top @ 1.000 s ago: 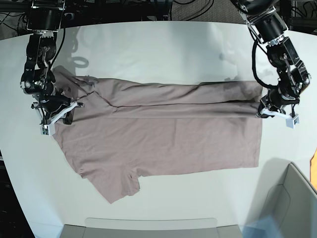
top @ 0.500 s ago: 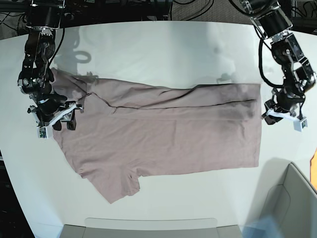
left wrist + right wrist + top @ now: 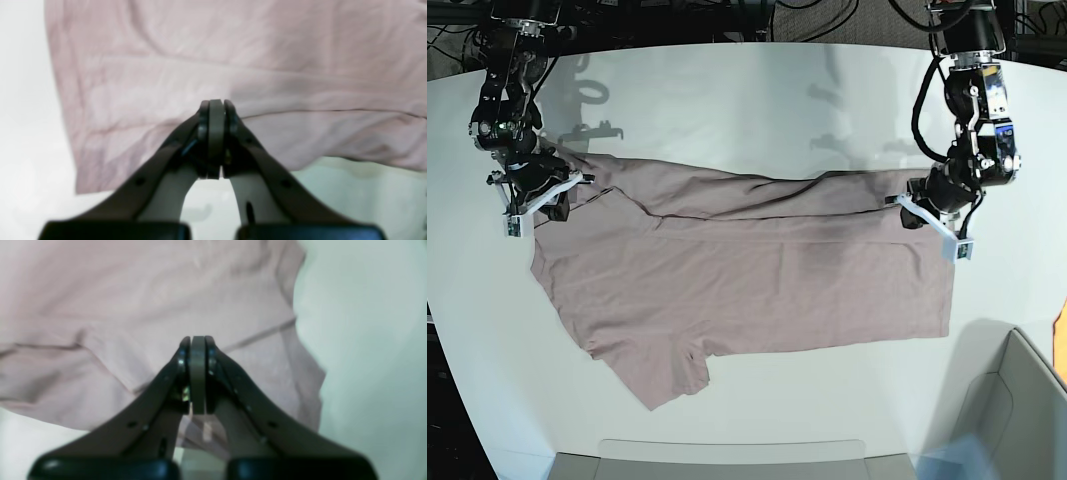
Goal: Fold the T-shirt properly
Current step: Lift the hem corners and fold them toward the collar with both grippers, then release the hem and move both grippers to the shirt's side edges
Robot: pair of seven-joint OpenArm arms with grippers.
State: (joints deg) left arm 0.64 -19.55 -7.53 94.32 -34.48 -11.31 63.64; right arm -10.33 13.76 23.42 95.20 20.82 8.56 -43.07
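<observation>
T-shirt (image 3: 747,270) lay flat on white table (image 3: 757,110), far edge folded inward.
Left gripper (image 3: 927,218) jaws pressed together, nothing held, over hem corner; right gripper (image 3: 535,192) likewise closed empty above sleeve end.

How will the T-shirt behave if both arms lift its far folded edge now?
Probably floppy: the T-shirt lies flat with soft wrinkles and a limp folded flap, so it should sag between the left tool and right tool. Likely light, being thin. The loose near sleeve may drag and bunch.
</observation>
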